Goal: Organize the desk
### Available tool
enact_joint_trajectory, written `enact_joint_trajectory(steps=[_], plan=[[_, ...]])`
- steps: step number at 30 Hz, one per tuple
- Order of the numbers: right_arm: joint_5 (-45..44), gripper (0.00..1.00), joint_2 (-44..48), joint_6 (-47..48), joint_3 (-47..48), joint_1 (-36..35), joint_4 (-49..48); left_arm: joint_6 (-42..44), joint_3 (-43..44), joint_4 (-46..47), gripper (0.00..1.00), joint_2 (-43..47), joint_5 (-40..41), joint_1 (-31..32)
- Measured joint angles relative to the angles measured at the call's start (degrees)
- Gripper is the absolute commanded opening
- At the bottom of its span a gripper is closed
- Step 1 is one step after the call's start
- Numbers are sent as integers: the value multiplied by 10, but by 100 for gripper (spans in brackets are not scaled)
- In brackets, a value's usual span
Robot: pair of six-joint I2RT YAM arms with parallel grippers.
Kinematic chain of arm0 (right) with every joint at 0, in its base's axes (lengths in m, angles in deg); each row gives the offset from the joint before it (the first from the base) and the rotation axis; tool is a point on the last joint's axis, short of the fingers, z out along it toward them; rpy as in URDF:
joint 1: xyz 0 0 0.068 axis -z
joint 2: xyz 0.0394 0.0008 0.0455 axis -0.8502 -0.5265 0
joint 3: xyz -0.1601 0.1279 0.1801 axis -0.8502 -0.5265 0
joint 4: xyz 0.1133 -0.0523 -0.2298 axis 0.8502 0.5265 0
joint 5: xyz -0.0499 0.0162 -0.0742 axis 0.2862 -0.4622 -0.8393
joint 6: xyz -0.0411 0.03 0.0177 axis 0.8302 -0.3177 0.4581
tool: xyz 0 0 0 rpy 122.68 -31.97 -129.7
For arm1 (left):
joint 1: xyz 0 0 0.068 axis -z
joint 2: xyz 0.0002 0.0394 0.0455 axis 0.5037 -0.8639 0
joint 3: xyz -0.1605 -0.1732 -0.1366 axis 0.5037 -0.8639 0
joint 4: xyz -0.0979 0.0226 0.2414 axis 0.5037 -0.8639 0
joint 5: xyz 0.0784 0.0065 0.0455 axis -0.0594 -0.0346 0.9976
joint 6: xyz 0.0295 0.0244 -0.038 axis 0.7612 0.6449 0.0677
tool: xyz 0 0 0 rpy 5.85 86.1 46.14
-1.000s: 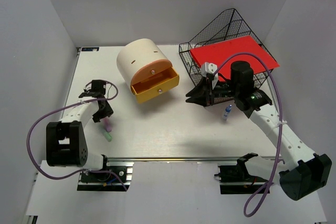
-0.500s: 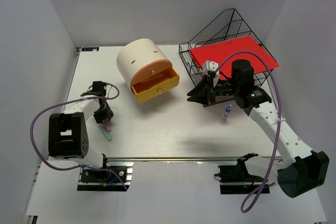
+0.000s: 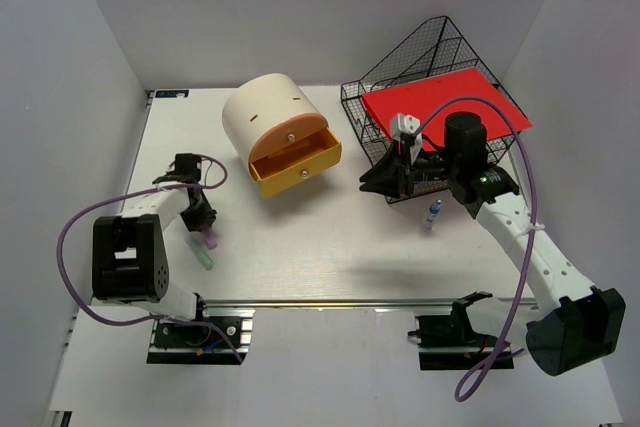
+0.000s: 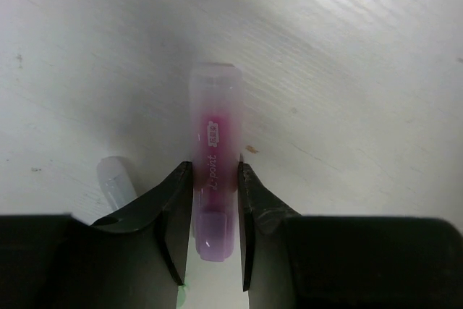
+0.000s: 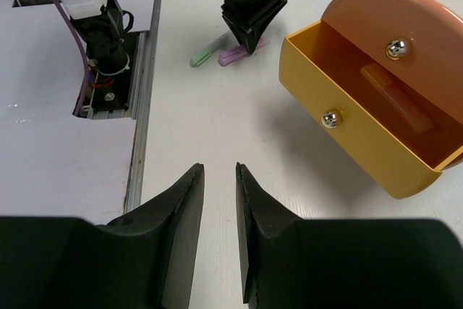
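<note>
**Fingers (image 4: 170, 215) on pink highlighter: grip check before lift**

Left gripper (image 4: 215, 171), left of the drawer box (image 3: 270, 112) and nearer the arm bases. Both fingers press against the sides of the pink highlighter (image 4: 214, 121), near the middle of its length. The barrel lies flat on the desk (image 3: 330, 237). Its long axis runs straight out from between the fingers, clear cap end pointing away from the wrist. A green highlighter (image 3: 205, 260) lies just beside it, on the side away from the drawer box; cannot tell whether the two touch.

Judgement: the grip sits near the centre, so the highlighter will likely stay about level. Lift straight up and slowly to get clear of the green one, then swing toward the open drawer (image 3: 297, 162).

Desk: spreads flat under and all round the drawer box. Its long axis runs left to right, parallel to the metal rail (image 3: 350, 301) on its near edge.

Right gripper (image 5: 218, 170), right of the drawer box. Fingers stand a narrow gap apart with nothing between them, above the desk. A blue pen (image 3: 432, 215) lies loose further right.
</note>
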Motion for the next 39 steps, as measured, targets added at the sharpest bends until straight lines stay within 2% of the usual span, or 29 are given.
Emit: enact_joint_trajectory(steps=[3, 7, 17, 21, 25, 32, 39], plan=[[6, 30, -1, 0, 0, 3, 0, 3, 9, -2, 2, 12, -24, 0], [9, 30, -1, 0, 0, 8, 0, 25, 45, -6, 0, 54, -76, 6], [17, 29, -16, -2, 0, 17, 0, 126, 106, 20, 0, 283, -275, 21], [17, 27, -23, -2, 0, 20, 0, 149, 158, 57, 0, 295, -367, 40], [3, 27, -23, 0, 0, 21, 1, 156, 203, 85, 0, 251, -418, 67], [-14, 27, -15, 1, -6, 30, 0, 209, 324, 64, 0, 137, -402, 147], [-14, 27, -16, 3, -6, 38, 2, 292, 350, 17, 0, 71, -278, 283]])
